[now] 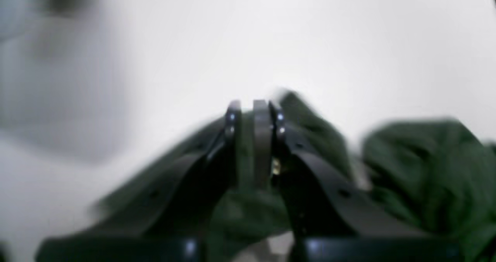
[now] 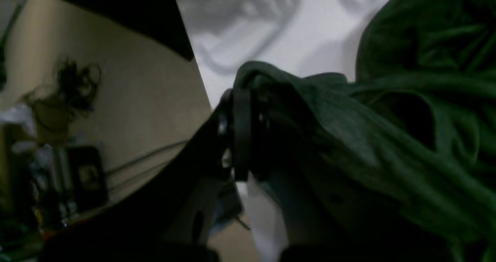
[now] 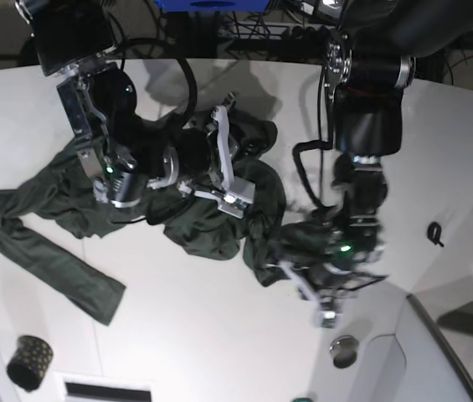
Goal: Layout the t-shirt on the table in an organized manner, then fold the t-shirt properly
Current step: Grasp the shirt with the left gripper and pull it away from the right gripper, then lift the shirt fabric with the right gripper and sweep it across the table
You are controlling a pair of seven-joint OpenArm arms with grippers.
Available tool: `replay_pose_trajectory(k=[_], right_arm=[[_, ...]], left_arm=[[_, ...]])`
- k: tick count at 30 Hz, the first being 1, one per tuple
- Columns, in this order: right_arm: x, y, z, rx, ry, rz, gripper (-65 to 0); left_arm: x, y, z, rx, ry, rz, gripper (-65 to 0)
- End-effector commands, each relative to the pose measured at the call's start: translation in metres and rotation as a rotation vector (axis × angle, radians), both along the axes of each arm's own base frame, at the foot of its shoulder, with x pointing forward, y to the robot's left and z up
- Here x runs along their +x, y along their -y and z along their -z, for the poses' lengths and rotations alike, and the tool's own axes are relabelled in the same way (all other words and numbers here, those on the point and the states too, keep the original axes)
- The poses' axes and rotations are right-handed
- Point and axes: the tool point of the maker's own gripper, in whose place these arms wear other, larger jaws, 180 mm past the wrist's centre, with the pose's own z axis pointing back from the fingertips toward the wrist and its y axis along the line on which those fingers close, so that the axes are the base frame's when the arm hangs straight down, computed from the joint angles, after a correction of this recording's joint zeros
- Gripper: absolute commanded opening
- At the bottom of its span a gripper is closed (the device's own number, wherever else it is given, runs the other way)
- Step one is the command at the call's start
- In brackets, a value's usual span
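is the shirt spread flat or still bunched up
Bunched up. The shirt lies crumpled in folds on the table, one strip trailing toward the near edge; only the right tool pinches part of it.

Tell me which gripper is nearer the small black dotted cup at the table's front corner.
Left. The right gripper holds the t-shirt near the table's far edge, farther from the cup. The left gripper is over the shirt's near edge, closer to it.
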Motion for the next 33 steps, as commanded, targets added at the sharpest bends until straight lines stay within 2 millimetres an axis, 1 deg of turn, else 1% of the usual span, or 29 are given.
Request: replay_pose_trajectory(k=[1,3,4,5,7,9,10,11,12,13,15,17,18,20,22,25,27,30,33], right_arm=[[0.010,-0.013,-0.012,0.054,0.026,-0.013,-63.5],[0.009,-0.021,-0.001,0.026,0.000,-0.060,-62.7],[0.008,-0.024,0.003,0.005,-0.006,-0.093,-60.3],[0.004,-0.028,0.008,-0.021,-0.011,-0.135,-55.5],[-0.004,-0.032,0.013,-0.046,-0.008,-0.190,-43.4],[-0.006,-0.032,0.008,-0.033,0.006,-0.190,-31.4],[-0.006,-0.022,0.009,-0.034,0.011,-0.166,-27.2],[0.001,-0.013,0.004,-0.027,0.026,-0.126,-25.5],[0.010,-0.005,-0.001,-0.014,0.027,-0.050,-25.5],[0.020,0.006,-0.006,0.010,0.023,0.057,-25.4],[0.049,0.039,-0.010,0.049,-0.001,0.310,-24.8],[0.076,0.070,-0.011,0.066,-0.026,0.516,-24.8],[0.085,0.085,-0.008,0.063,-0.051,0.610,-24.8],[0.099,0.105,-0.001,0.056,-0.086,0.739,-25.1],[0.117,0.119,-0.002,0.063,-0.092,0.841,-25.2],[0.134,0.129,0.001,0.060,-0.111,0.919,-24.8],[0.136,0.130,0.004,0.049,-0.130,0.923,-24.8],[0.134,0.126,0.009,0.045,-0.142,0.918,-25.1],[0.135,0.129,0.019,0.044,-0.154,0.945,-25.2]], left_arm=[[0.009,-0.012,-0.032,0.007,0.082,-0.025,-59.6],[-0.002,-0.034,-0.048,0.026,0.108,-0.074,-59.6],[-0.008,-0.049,-0.057,0.043,0.122,-0.103,-59.6],[-0.018,-0.064,-0.062,0.063,0.128,-0.130,-59.6],[-0.039,-0.090,-0.062,0.099,0.121,-0.162,-59.6],[-0.068,-0.116,-0.053,0.134,0.088,-0.173,-59.6],[-0.085,-0.131,-0.046,0.143,0.064,-0.191,-59.6],[-0.101,-0.142,-0.039,0.150,0.038,-0.199,-59.6],[-0.119,-0.153,-0.031,0.159,0.008,-0.203,-59.6],[-0.136,-0.163,-0.025,0.162,-0.016,-0.204,-59.6],[-0.172,-0.179,-0.013,0.121,-0.038,-0.211,-59.6],[-0.202,-0.194,-0.009,0.077,-0.031,-0.248,-59.6],[-0.214,-0.204,-0.010,0.063,-0.023,-0.277,-59.6],[-0.235,-0.215,-0.011,0.037,-0.017,-0.313,-59.6],[-0.248,-0.221,-0.012,0.014,-0.016,-0.329,-59.6],[-0.259,-0.221,-0.011,-0.018,-0.019,-0.331,-59.6],[-0.262,-0.221,-0.009,-0.018,-0.027,-0.332,-59.6],[-0.262,-0.221,-0.009,-0.020,-0.026,-0.332,-59.6],[-0.262,-0.220,-0.009,-0.021,-0.026,-0.333,-59.6]])
